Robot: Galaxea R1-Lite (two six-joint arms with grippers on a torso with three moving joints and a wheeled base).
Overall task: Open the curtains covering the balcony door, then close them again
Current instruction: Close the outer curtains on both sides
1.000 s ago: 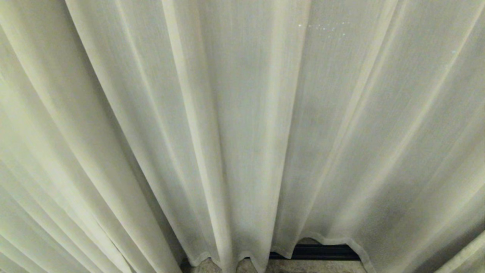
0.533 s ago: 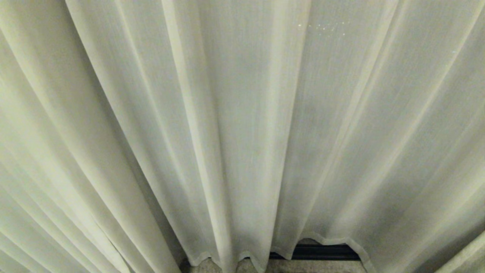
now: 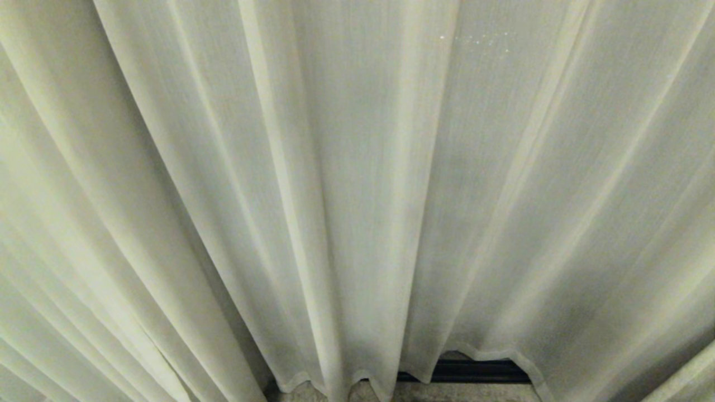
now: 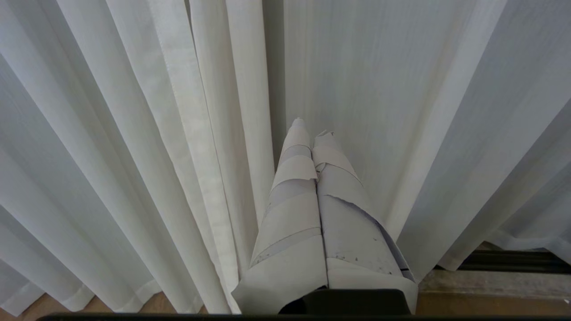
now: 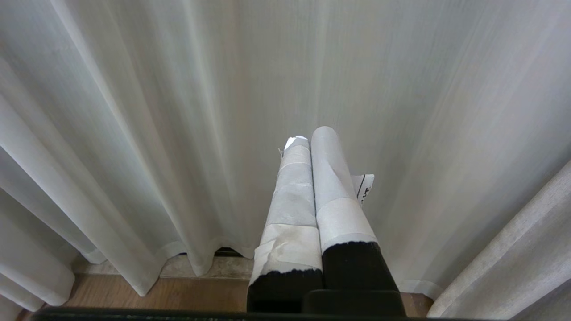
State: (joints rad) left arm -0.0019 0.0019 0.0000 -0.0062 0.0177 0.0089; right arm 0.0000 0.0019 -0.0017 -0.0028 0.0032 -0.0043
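Hanging drawn across the whole head view, floor-length cream sheer curtains (image 3: 357, 184) in soft vertical folds, hems just short of the floor; closed, so either unopened or already drawn back, cannot tell which. Peeking under the hem, a dark door track (image 3: 472, 370), probably the balcony door's sill; glass itself hidden. Parked close before the fabric, tape-wrapped left gripper (image 4: 311, 129), jaws clenched on nothing. Likewise the right gripper (image 5: 311, 136), clenched and empty, near the folds. Showing below, brown wooden floor (image 5: 178, 292).
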